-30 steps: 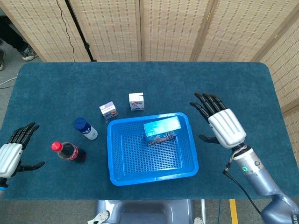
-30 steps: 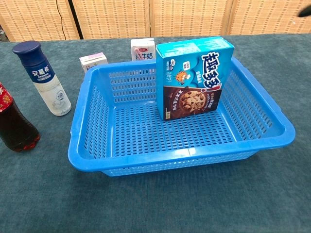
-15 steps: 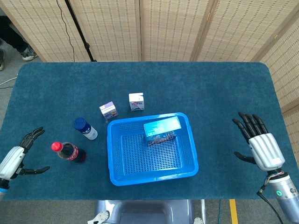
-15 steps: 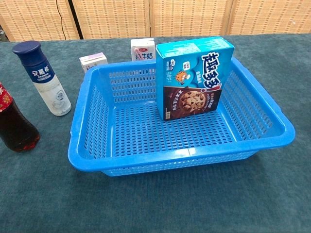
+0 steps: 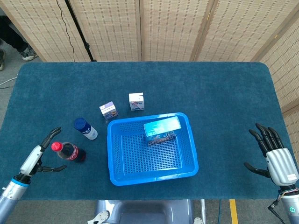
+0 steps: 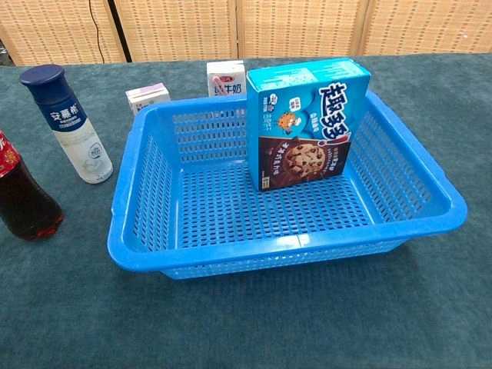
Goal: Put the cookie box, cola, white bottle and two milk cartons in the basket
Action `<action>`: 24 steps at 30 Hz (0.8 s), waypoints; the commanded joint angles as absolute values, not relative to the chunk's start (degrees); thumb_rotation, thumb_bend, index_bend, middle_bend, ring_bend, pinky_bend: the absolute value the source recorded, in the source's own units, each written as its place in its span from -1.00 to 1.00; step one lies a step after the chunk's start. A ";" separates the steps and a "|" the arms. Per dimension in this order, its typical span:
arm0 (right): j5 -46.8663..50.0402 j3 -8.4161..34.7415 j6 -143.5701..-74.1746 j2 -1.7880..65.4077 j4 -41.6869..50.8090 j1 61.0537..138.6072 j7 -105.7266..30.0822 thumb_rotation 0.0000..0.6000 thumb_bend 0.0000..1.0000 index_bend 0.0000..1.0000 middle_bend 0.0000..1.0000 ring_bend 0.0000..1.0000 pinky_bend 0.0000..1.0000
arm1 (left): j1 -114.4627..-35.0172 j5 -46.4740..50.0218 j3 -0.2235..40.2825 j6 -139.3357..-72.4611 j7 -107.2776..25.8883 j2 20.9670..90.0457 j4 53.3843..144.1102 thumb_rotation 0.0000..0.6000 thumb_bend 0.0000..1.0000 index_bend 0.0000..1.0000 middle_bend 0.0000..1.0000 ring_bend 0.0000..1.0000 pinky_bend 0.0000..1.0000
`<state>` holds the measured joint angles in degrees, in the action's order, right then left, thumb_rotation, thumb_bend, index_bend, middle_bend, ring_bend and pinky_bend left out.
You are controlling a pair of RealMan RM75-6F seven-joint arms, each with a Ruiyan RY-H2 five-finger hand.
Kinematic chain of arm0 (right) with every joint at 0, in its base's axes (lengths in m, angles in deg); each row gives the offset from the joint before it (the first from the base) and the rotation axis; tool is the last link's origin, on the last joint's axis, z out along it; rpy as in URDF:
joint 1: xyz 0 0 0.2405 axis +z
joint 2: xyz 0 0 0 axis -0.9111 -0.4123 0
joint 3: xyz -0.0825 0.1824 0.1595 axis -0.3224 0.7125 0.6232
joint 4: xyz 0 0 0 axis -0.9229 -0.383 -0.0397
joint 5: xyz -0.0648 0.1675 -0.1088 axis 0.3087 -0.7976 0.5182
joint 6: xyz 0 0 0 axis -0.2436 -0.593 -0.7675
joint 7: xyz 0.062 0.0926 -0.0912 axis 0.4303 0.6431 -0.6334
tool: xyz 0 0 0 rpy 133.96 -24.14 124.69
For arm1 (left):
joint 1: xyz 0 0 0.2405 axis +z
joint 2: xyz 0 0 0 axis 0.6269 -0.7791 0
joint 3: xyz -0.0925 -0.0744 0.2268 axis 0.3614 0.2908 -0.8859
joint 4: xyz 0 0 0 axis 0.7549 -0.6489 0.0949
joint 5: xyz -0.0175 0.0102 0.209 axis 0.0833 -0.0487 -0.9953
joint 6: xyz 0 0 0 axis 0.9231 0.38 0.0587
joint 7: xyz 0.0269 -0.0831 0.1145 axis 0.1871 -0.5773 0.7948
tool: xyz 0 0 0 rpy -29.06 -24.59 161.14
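Observation:
The cookie box stands upright inside the blue basket, near its far wall. Left of the basket stand the cola bottle and the white bottle with a blue cap. Two milk cartons sit on the table just beyond the basket, seen also in the chest view as the left carton and the right carton. My left hand is open, just left of the cola, apart from it. My right hand is open with fingers spread near the table's right edge.
The dark blue cloth table has free room behind and to the right of the basket. Wicker screens close off the far side.
My right hand has drawn back from beside the basket to the table's right front corner. My left hand has moved in toward the cola bottle. No object has moved.

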<state>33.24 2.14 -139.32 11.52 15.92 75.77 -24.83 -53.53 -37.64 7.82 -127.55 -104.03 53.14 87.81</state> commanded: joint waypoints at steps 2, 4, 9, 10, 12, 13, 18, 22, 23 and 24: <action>33.41 2.46 -139.08 11.34 16.03 75.56 -24.67 1.00 -1.00 -0.81 -1.00 -1.00 -0.93 | -53.96 -37.01 7.83 -127.12 -103.34 53.88 88.29 1.00 -0.84 -1.00 -0.99 -0.94 -0.78; 33.57 2.58 -138.96 11.36 16.04 75.48 -24.66 1.00 -1.00 -0.81 -1.00 -1.00 -0.93 | -54.08 -36.30 8.20 -126.95 -102.37 54.52 88.54 1.00 -0.77 -0.90 -0.86 -0.75 -0.61; 33.83 2.80 -138.50 11.34 16.18 75.41 -24.37 1.00 -1.00 -0.81 -1.00 -1.00 -0.93 | -54.50 -34.70 8.70 -125.59 -100.85 55.62 89.33 1.00 -0.36 -0.22 -0.27 -0.33 -0.24; 33.87 2.86 -138.42 11.35 16.17 75.38 -24.41 1.00 -1.00 -0.81 -1.00 -1.00 -0.93 | -54.65 -34.55 8.69 -125.27 -100.43 55.78 89.43 1.00 -0.28 -0.13 -0.21 -0.28 -0.20; 33.93 2.96 -138.29 11.38 16.18 75.34 -24.50 1.00 -1.00 -0.81 -1.00 -1.00 -0.93 | -54.89 -34.48 8.58 -124.86 -99.75 56.00 89.61 1.00 -0.19 -0.05 -0.16 -0.24 -0.18; 33.96 3.01 -138.20 11.39 16.21 75.31 -24.50 1.00 -1.00 -0.81 -1.00 -1.00 -0.93 | -55.01 -34.46 8.54 -124.72 -99.45 56.10 89.76 1.00 -0.15 -0.02 -0.13 -0.22 -0.17; 33.73 3.36 -137.50 11.49 16.37 75.20 -24.74 1.00 -1.00 -0.81 -1.00 -1.00 -0.93 | -55.59 -35.31 8.31 -125.78 -99.01 55.82 91.13 1.00 -0.12 0.01 -0.11 -0.19 -0.16; 33.81 3.53 -137.22 11.50 16.55 75.03 -24.94 1.00 -1.00 -0.81 -1.00 -1.00 -0.93 | -55.65 -36.75 8.44 -129.44 -101.10 53.63 94.32 1.00 -0.13 0.02 -0.10 -0.19 -0.16; 33.79 3.59 -137.17 11.52 16.59 75.00 -25.01 1.00 -1.00 -0.80 -1.00 -1.00 -0.93 | -55.59 -37.08 8.44 -130.27 -101.19 53.01 95.01 1.00 -0.13 0.02 -0.10 -0.18 -0.16; 33.76 3.68 -137.07 11.57 16.64 74.97 -25.07 1.00 -1.00 -0.80 -1.00 -1.00 -0.93 | -55.53 -37.61 8.57 -131.62 -101.05 52.05 95.99 1.00 -0.13 0.02 -0.10 -0.18 -0.15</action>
<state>33.77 3.67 -137.07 11.56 16.63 74.98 -25.06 -55.58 -36.62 8.43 -129.70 -100.54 53.56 94.34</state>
